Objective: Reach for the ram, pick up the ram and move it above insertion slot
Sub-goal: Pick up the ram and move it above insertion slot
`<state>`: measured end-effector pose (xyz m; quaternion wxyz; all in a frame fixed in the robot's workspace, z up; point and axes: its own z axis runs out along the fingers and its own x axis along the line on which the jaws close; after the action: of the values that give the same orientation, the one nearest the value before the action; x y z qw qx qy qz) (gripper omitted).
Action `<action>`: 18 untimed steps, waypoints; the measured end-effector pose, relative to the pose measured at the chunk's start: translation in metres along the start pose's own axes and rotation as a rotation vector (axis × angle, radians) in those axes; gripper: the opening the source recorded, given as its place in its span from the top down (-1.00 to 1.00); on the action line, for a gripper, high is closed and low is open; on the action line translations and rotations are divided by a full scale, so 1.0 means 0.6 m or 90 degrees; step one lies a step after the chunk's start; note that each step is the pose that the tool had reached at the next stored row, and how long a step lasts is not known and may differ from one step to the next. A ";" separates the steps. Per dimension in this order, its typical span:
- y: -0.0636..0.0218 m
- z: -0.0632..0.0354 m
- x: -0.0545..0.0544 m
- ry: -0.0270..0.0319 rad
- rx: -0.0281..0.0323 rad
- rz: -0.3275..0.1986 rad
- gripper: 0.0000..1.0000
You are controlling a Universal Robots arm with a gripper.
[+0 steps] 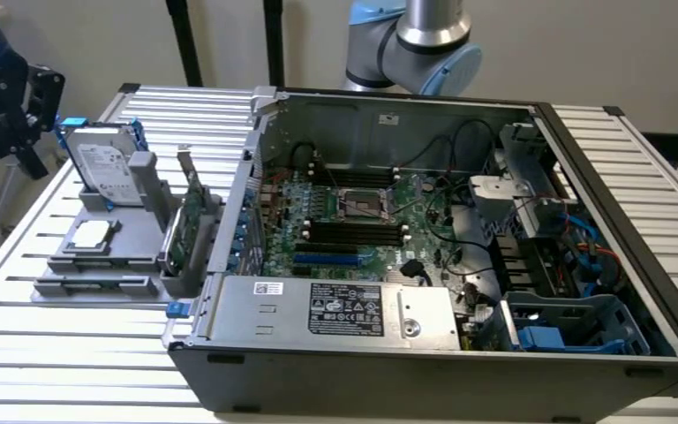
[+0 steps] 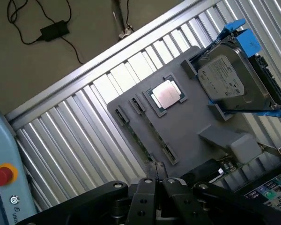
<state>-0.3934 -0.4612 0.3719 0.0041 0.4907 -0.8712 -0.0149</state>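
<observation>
While the gripper (image 2: pixel 155 183) is seen with its black fingers pressed together and nothing clamped between them, the ram (image 2: pixel 141 145) is seated on edge in the grey holder (image 2: pixel 187 126). It can be made out only as a thin greenish line between end clips, and its near end is hidden behind the fingers. A processor chip (image 2: pixel 166 95) is set just beside it, and a hard drive (image 2: pixel 234 79) in blue rails is partly cut off at the frame's edge. In the exterior view the gripper (image 1: pixel 27 155) is cropped at the exterior view's left, above the slatted table (image 1: pixel 68 353). The open computer case (image 1: pixel 433 371) is right beside the holder, its dark memory slots (image 1: pixel 351 231) further in.
</observation>
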 end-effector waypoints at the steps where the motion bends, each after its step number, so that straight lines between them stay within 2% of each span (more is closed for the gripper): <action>1: 0.000 0.000 0.000 0.0000 0.0005 -0.011 0.79; 18: 0.000 0.007 0.000 -0.0001 0.0086 -0.208 0.79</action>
<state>-0.3934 -0.4612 0.3678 -0.0018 0.6261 -0.7797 -0.0095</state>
